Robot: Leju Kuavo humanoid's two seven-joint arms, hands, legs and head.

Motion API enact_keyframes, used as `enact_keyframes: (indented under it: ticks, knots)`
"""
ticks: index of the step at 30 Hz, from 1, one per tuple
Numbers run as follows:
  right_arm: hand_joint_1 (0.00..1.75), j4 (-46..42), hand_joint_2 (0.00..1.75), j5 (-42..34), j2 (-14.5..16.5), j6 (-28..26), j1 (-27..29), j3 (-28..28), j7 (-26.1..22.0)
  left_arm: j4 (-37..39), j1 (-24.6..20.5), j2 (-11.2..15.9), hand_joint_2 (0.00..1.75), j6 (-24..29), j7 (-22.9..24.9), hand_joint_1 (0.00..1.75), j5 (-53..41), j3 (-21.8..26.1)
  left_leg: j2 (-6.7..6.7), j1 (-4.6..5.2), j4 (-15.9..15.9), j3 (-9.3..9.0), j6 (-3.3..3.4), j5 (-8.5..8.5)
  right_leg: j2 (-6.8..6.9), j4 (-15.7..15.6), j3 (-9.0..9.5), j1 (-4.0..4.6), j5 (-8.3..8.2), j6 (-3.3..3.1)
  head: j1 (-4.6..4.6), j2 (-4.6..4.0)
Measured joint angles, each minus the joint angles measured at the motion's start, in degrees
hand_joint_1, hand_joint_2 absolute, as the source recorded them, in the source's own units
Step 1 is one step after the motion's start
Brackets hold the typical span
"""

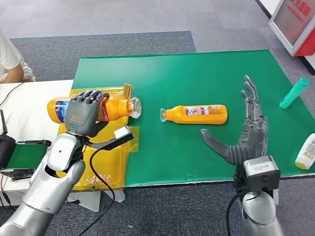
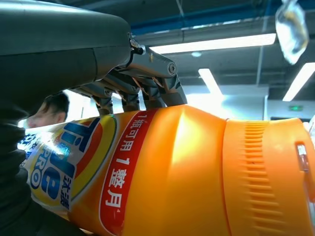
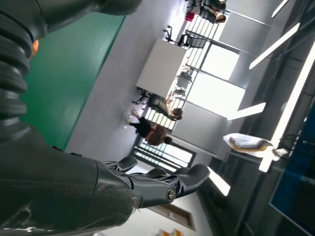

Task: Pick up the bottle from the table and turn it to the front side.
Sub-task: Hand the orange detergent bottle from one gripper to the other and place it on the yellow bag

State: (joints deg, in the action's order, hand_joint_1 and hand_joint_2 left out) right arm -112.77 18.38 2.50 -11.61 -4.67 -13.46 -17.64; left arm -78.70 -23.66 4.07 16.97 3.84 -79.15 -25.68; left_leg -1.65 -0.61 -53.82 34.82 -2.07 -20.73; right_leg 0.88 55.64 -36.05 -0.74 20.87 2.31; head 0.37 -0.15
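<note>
Fingers of the left hand [image 1: 83, 114] wrap around an orange Tide detergent bottle [image 1: 111, 108], gripping it on its side above the yellow plastic sheet [image 1: 108, 162] at the left edge of the green mat [image 1: 193, 73]; the left wrist view shows the bottle's blue-and-yellow label and red strip facing the camera. On the mat's middle lies a second orange bottle [image 1: 196, 114], label up, cap pointing left. The right hand [image 1: 245, 132] hovers just right of it, fingers spread, holding nothing. Toward the mat's right edge lie a teal bottle [image 1: 294, 92] and a white bottle [image 1: 307, 152].
</note>
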Motion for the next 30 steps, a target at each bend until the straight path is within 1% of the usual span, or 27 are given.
enact_keyframes:
  ticks: [2,4,10,14,17,22,29,30]
  knots:
    - [0.0,-2.3,1.75,0.9,-0.7,0.8,0.6,-0.5,0.1,3.8,0.1,0.0,1.75,1.8,-0.3,1.75,0.4,1.0,0.0,0.0,0.0,0.0,0.01,-0.01,0.0,0.0,0.01,0.0,0.0,0.0,0.0,0.0]
    - [0.0,-4.1,1.75,1.5,-1.5,1.5,1.0,-1.2,0.0,7.8,0.1,-0.1,1.75,2.5,-0.7,1.75,1.0,1.9,0.0,0.0,0.0,0.01,0.01,-0.01,0.0,0.0,0.0,-0.01,0.0,0.0,0.0,0.0]
    - [0.0,-8.8,1.75,1.7,-3.4,2.5,2.2,-3.1,-1.4,20.2,0.0,-0.9,1.75,0.1,-2.4,1.75,3.7,4.4,0.0,0.0,0.0,0.01,0.01,-0.01,0.0,0.0,-0.01,0.0,0.01,0.02,-0.01,0.0]
    - [0.0,-10.6,1.75,1.8,-4.3,2.6,2.9,-3.6,-1.9,26.9,-0.3,-1.8,1.75,-0.7,-3.7,1.75,4.3,5.7,0.0,0.0,0.0,0.01,0.01,-0.01,0.0,0.0,0.0,0.0,0.01,0.02,-0.01,0.0]
    - [0.0,-11.4,1.75,2.4,-4.8,2.7,3.4,-4.0,-2.6,30.1,-1.1,-2.4,1.75,-0.6,-4.5,1.75,4.5,6.4,0.0,0.0,0.0,-0.01,0.01,-0.02,0.0,0.0,0.04,-0.01,0.01,0.02,-0.01,0.0]
    - [0.0,-12.6,1.75,3.5,-5.4,1.7,4.3,-4.3,-3.6,33.8,-2.2,-3.4,1.75,-0.6,-4.6,1.75,4.8,6.7,0.0,0.0,0.0,-0.06,0.0,-0.03,0.0,0.0,0.11,-0.01,0.01,0.02,0.0,0.0]
    - [0.0,-13.5,1.75,4.1,-6.1,0.9,5.0,-4.4,-3.9,36.8,-2.4,-4.1,1.75,0.6,-4.2,1.75,5.5,7.4,0.0,0.0,0.0,-0.25,0.07,-0.11,0.0,0.0,0.3,-0.01,0.04,0.02,0.0,0.0]
    - [0.0,-13.5,1.75,4.1,-6.1,0.8,5.0,-4.4,-3.9,37.0,-2.5,-4.1,1.31,1.0,-4.1,1.68,5.5,7.6,0.0,0.0,0.0,-0.28,0.07,-0.11,0.0,0.0,0.33,-0.01,0.04,0.01,0.01,0.0]
